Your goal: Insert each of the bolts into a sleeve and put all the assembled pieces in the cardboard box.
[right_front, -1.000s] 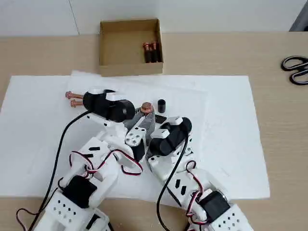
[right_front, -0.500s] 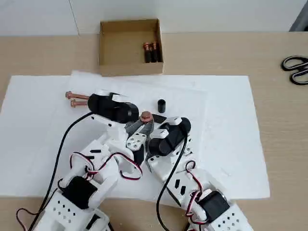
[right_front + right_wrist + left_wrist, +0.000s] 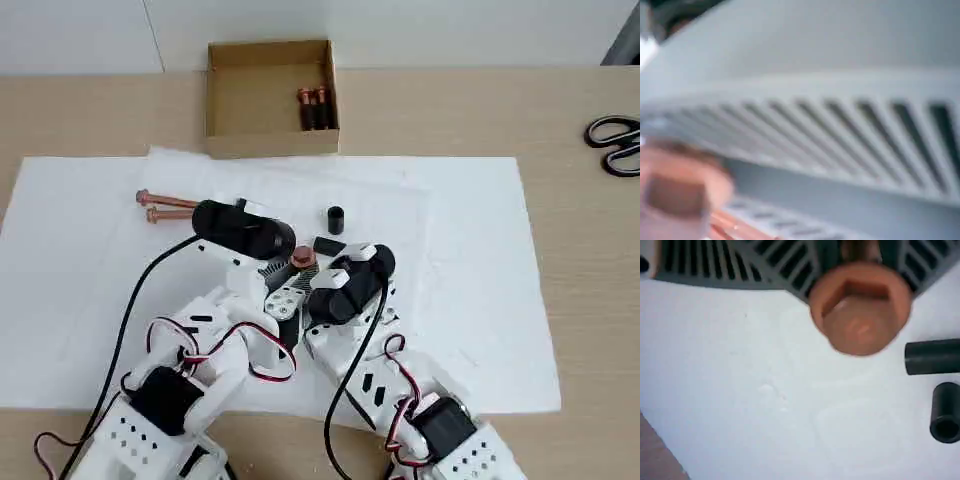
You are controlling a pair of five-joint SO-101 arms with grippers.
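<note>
I make out a copper-toned metal bolt [image 3: 860, 310] with a dull sheen, two matt black plastic-looking sleeves [image 3: 932, 356], a smooth matt white paper sheet [image 3: 480, 260] just before the cardboard box [image 3: 270, 143], its card brown and rough, a pale matt wood-look table [image 3: 480, 110] beside it

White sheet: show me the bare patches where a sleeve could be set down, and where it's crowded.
Free: the right part of the white sheet, between the right arm and its edge; the left part, below the loose bolts. Crowded: the middle, where both arms, the held bolt and two sleeves meet.
</note>
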